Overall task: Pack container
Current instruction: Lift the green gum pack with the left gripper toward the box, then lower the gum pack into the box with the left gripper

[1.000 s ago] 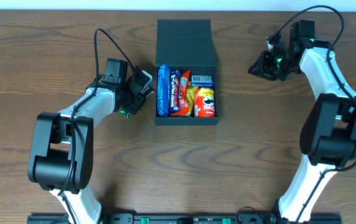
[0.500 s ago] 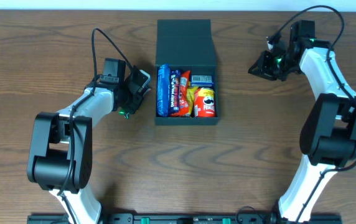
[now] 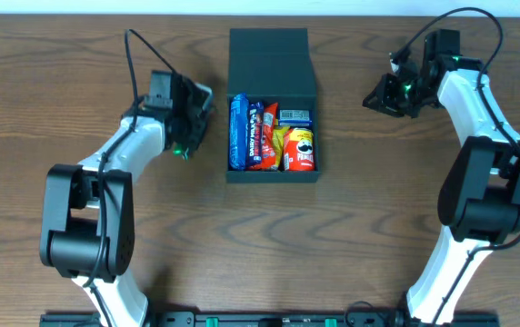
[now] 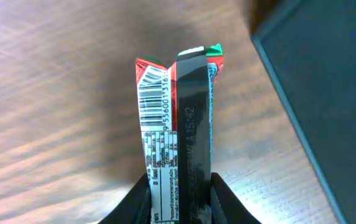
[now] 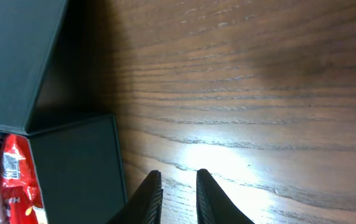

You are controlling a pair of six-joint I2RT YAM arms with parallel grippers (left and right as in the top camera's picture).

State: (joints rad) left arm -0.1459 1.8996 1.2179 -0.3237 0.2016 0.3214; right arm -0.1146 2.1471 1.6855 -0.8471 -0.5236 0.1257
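**Clerk:** Item one, the container (image 3: 272, 64)?

**Checker:** Table centre, between the arms. The flap lid is folded back and snacks (image 3: 274, 136) are packed side by side in the tray.

**Clerk:** Item two, left gripper (image 3: 192, 113)?

**Checker:** Just left of the tray, off the table. It is clamped on the lower end of a red-and-green wrapped bar (image 4: 165, 124), barcode showing.

**Clerk:** Item three, right gripper (image 5: 177, 193)?

**Checker:** Well off to the right. There is a narrow gap between the fingers and nothing in it.

**Clerk:** Hazards?

**Checker:** The tray looks crowded, so the bar may catch the near wall or ride up on its neighbours, and then the lid won't close. It is held by one end only, so a knock could swing it or slip it free.
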